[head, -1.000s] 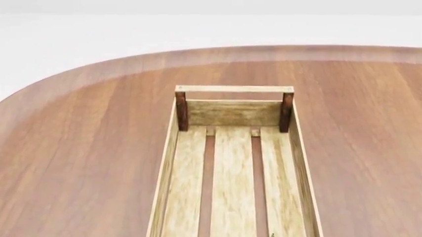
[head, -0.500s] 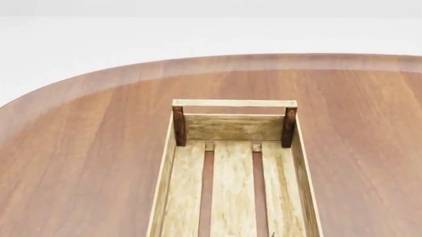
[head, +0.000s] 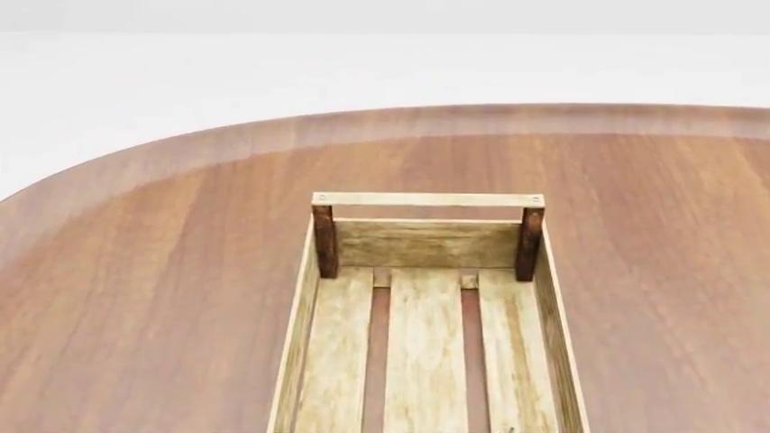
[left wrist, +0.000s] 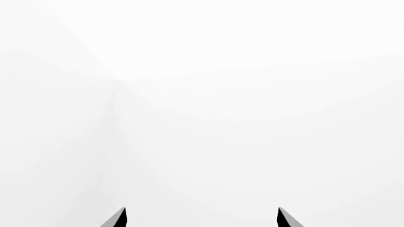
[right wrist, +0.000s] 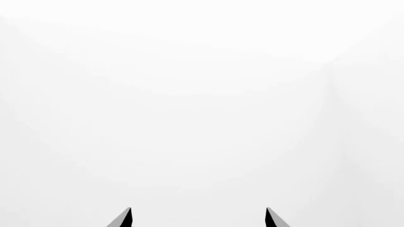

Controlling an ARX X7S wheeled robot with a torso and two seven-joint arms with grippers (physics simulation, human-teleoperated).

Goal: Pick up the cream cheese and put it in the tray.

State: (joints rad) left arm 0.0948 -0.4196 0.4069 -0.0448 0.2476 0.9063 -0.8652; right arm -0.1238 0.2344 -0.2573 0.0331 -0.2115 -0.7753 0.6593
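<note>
Both grippers, left gripper and right gripper, show two dark fingertips spread wide apart, holding nothing, facing blank white. One tray sits at 6 o'clock on one wooden table. Cream cheese isn't visible anywhere.

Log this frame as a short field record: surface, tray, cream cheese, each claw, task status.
surface: round-edged brown wooden table
tray: light-wood slatted crate on the table, dark end posts, visible part holds nothing
cream cheese: not in any view
left claw: fingertips apart, nothing between them, facing blank white
right claw: fingertips apart, nothing between them, facing blank white
arms in head view: none
task status: pick not yet begun
</note>
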